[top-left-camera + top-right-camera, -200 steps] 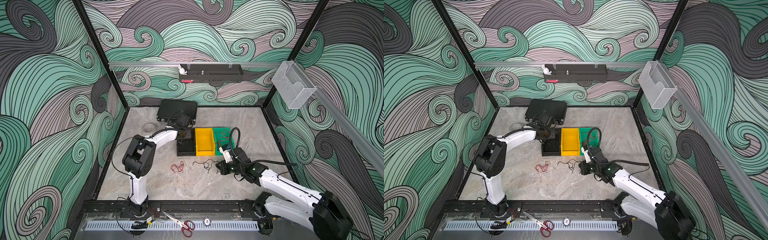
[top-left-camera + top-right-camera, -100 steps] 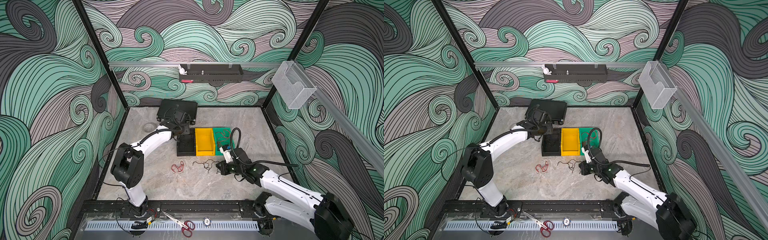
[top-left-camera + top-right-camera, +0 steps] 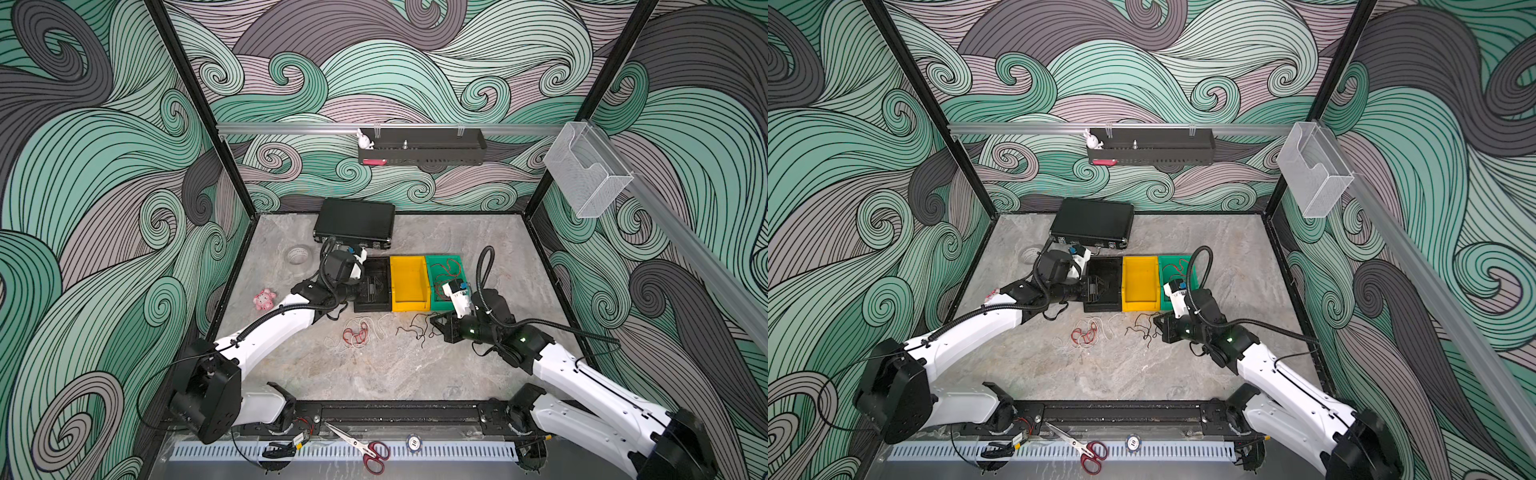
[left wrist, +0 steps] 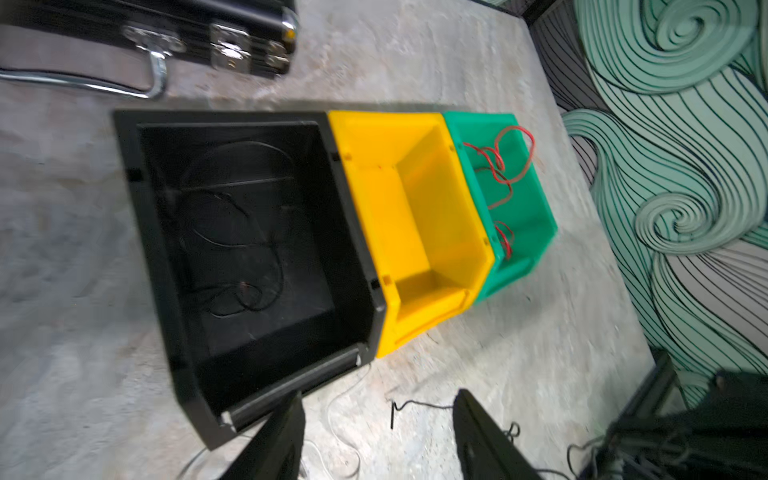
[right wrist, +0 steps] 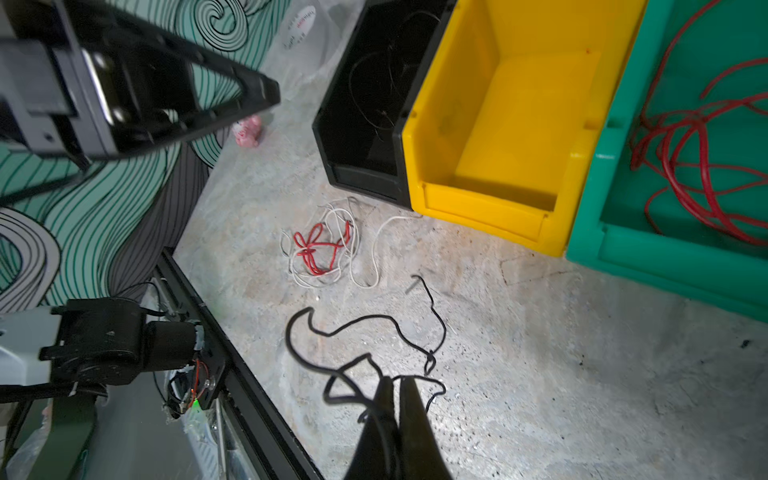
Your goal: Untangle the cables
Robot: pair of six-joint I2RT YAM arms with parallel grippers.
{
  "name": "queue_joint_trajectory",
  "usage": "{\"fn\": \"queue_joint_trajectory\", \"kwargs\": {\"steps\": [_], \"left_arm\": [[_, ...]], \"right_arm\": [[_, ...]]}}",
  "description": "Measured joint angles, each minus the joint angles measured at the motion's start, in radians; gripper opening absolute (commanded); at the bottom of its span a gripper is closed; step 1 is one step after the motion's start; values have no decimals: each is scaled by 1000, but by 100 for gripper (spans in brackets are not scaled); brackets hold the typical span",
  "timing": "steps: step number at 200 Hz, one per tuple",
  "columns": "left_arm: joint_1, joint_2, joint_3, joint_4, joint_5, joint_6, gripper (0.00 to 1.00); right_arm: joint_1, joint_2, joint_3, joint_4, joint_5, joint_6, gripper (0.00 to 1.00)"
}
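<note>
A tangle of red and white cables [image 3: 355, 334] [image 3: 1086, 334] [image 5: 324, 245] lies on the table in front of the black bin [image 3: 384, 266] [image 4: 129, 174]. To its right a black cable [image 3: 415, 328] [image 3: 1144, 326] [image 5: 365, 332] sprawls loose, and my right gripper [image 3: 434, 322] [image 3: 1158, 322] [image 5: 397, 380] is shut on its near end. Another thin black cable [image 4: 237, 232] rests inside the black bin. A red cable [image 3: 446, 270] [image 4: 503, 174] [image 5: 685, 137] fills the green bin [image 3: 457, 259]. My left gripper [image 3: 372, 291] [image 4: 376, 405] hangs open over the black bin's front, holding nothing.
An empty yellow bin [image 3: 409, 282] sits between the black and green ones. A black case [image 3: 355, 224] lies at the back, with a tape roll [image 3: 300, 254] and a pink toy [image 3: 264, 300] to the left. Scissors [image 3: 365, 449] lie beyond the front rail.
The left arm's elbow has swung down and out to the left while its gripper stayed over the black bin and opened a little wider. The right arm has risen a little.
</note>
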Motion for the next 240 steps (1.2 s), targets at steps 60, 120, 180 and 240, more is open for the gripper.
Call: {"fn": "queue_joint_trajectory", "kwargs": {"steps": [60, 120, 180, 240], "left_arm": [[-39, -62, -145, 273, 193, 23, 62], [-108, -62, -170, 407, 328, 60, 63], [-155, -6, -172, 462, 368, 85, 63], [-211, 66, -171, 499, 391, 85, 40]], "right_arm": [[-9, 6, 29, 0, -87, 2, 7], [-24, 31, 56, 20, -155, 18, 7], [-25, 68, 93, 71, -209, 41, 7], [-26, 90, 95, 118, -240, 78, 7]]}}
